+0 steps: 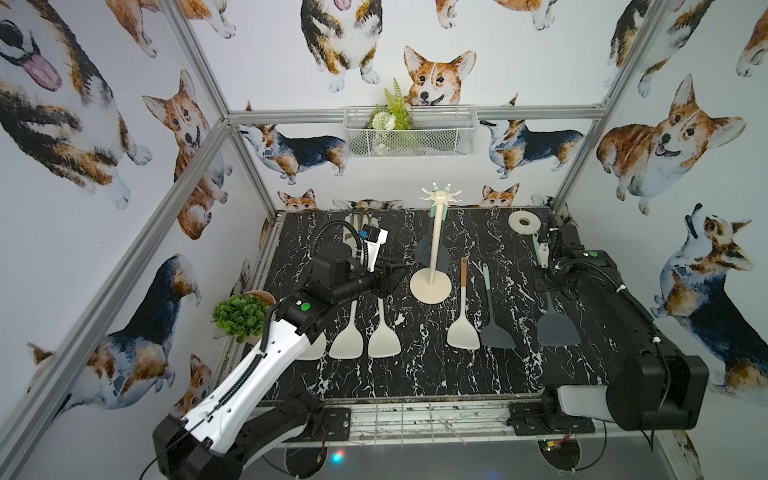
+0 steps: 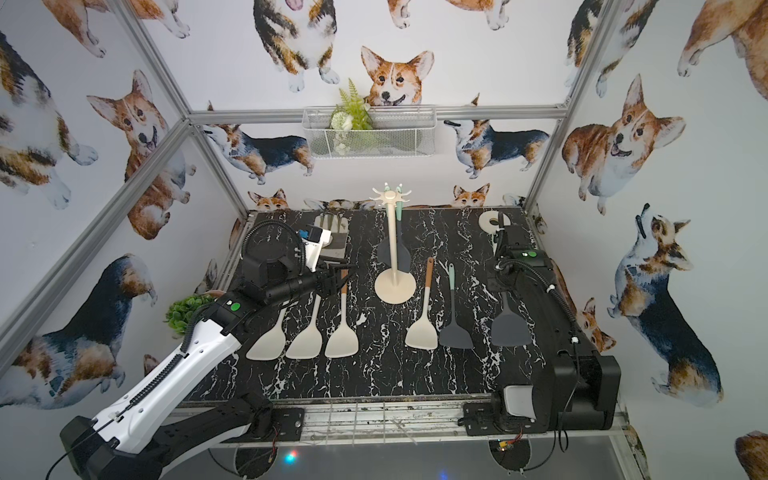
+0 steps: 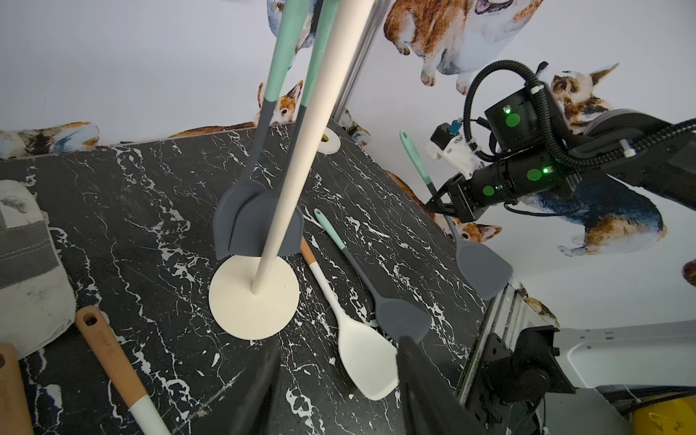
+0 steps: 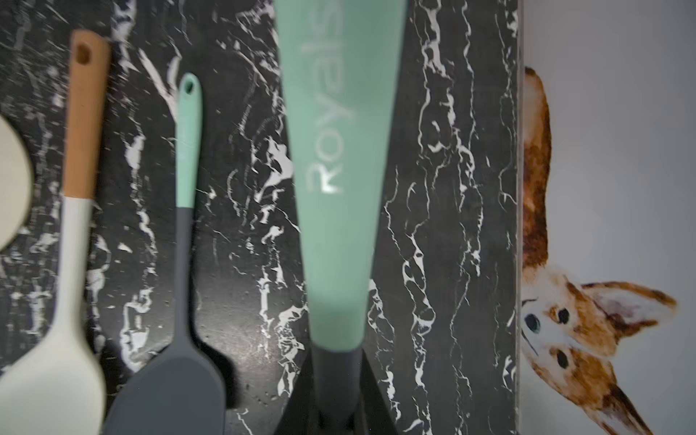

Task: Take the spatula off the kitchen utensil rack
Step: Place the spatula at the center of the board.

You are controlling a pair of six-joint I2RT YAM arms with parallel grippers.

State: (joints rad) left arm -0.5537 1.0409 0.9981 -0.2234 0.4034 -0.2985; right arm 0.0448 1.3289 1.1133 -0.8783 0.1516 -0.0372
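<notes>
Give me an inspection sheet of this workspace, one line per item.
Surface: black marble tabletop, five laid spatulas on it.
Job's things: kitchen utensil rack upright; two grey spatulas hang on it; a third grey spatula is held.
Clutter: potted plant, tape roll, mitt.
Grippers: left gripper open, empty, beside the rack; right gripper shut on the third spatula's handle.
Cables: black conduits on both wrists, apart from the rack.
Surroundings: corgi-print walls, aluminium frame, wire basket on back wall.
</notes>
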